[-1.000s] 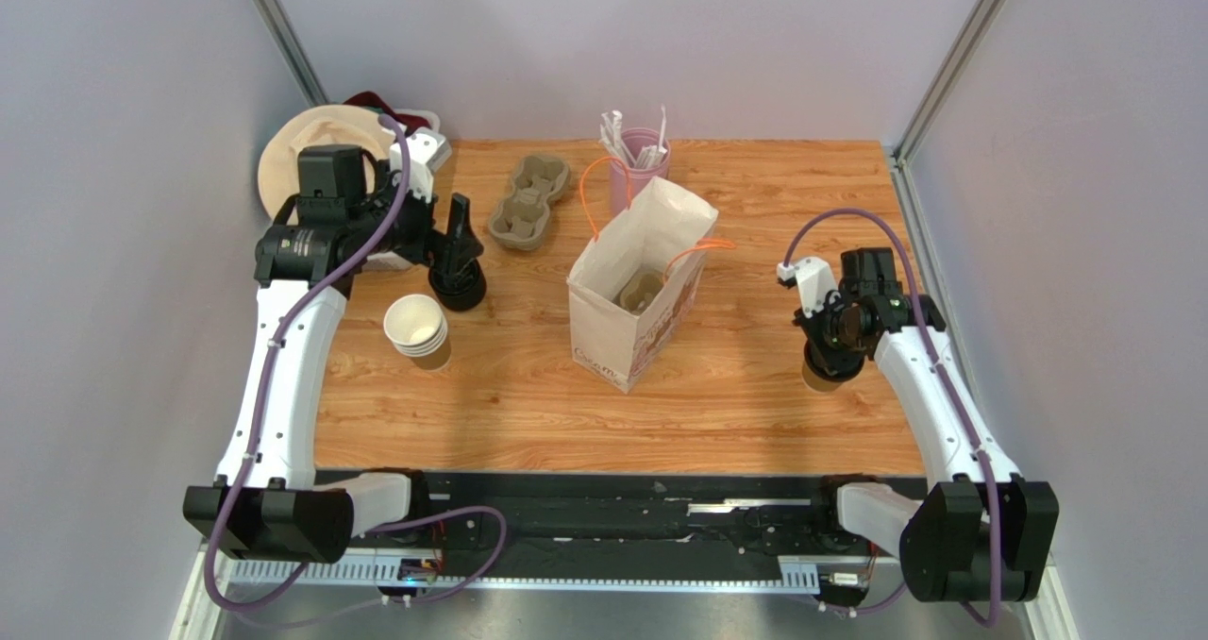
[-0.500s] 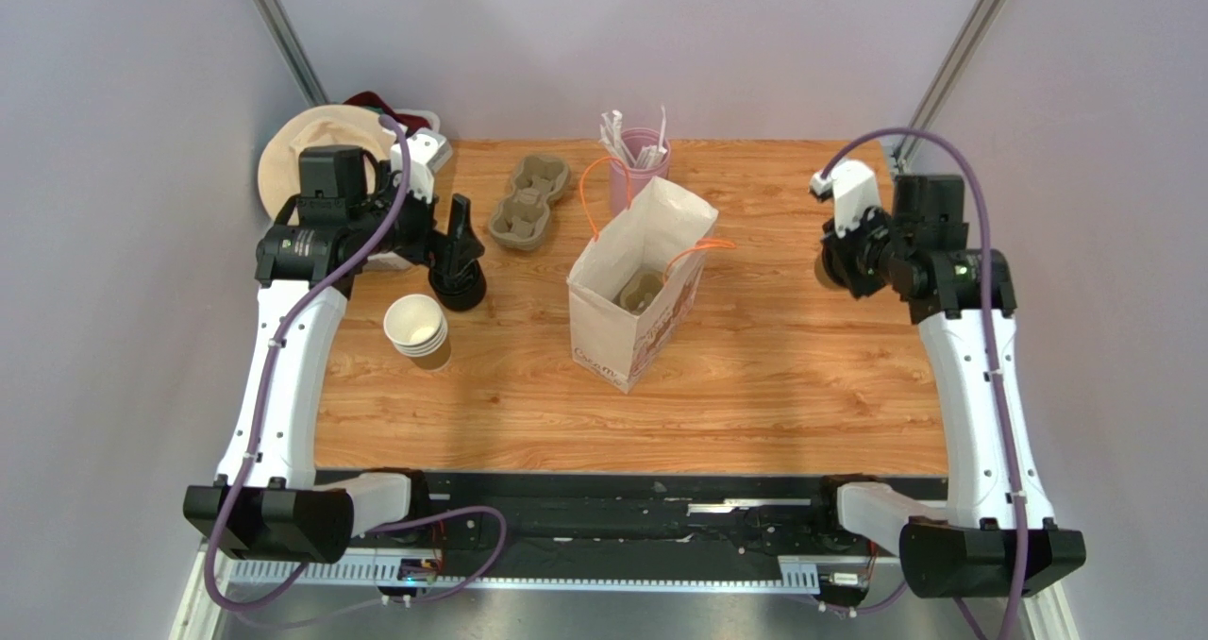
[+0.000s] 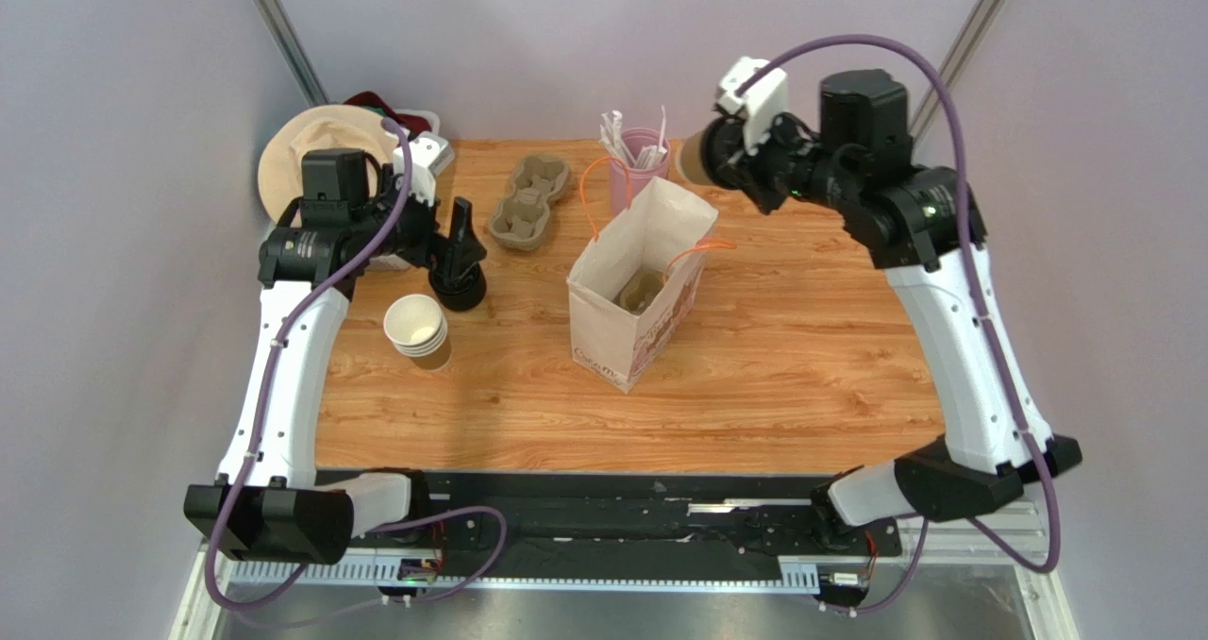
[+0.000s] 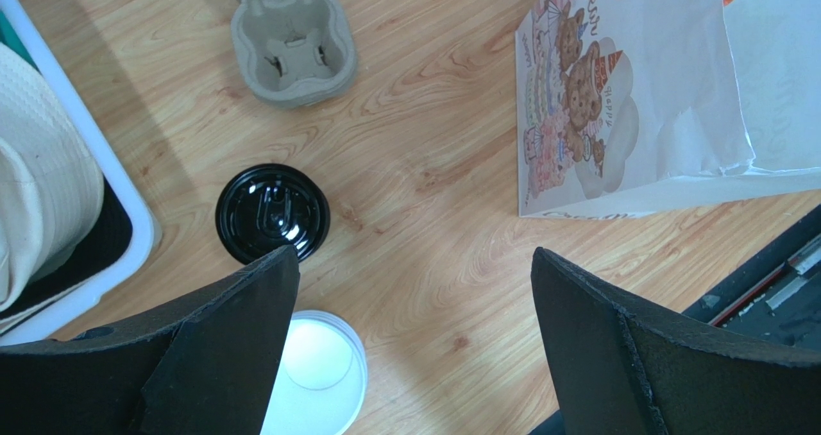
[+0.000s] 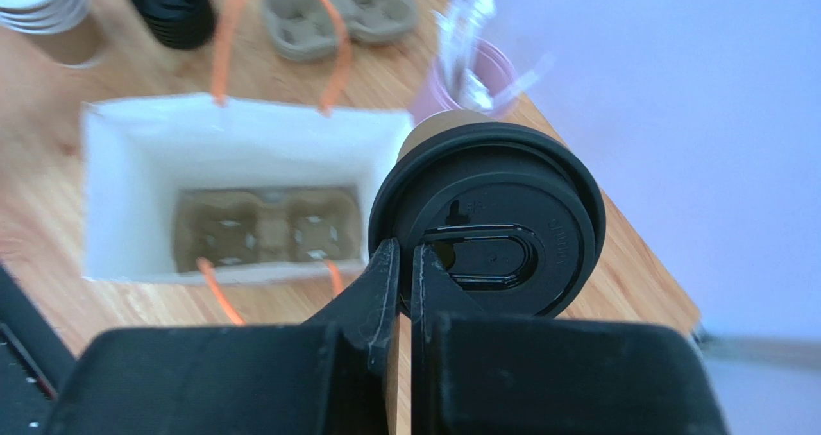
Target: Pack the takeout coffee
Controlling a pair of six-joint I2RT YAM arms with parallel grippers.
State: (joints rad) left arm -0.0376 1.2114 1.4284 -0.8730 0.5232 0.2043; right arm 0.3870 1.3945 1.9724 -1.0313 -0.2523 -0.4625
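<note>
— High over the worktop [image 3: 808,357], just behind the paper bag [image 3: 631,307], hangs the takeout coffee [image 5: 487,225], lidded, with the right jaws closed tight on its lid rim.
— 1 second ago it was low at the right edge?
— Yes; it has been lifted across since. Lowering it into the bag's carrier [image 5: 258,225] looks to be next. The left jaws stand wide apart, holding nothing.

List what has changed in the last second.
The right gripper, fingers shut on the lidded takeout coffee, lifted it off the right side of the table and swung up and left to the far edge of the paper bag. The left gripper stayed open by the stack of black lids; bag and cup stack unmoved.
</note>
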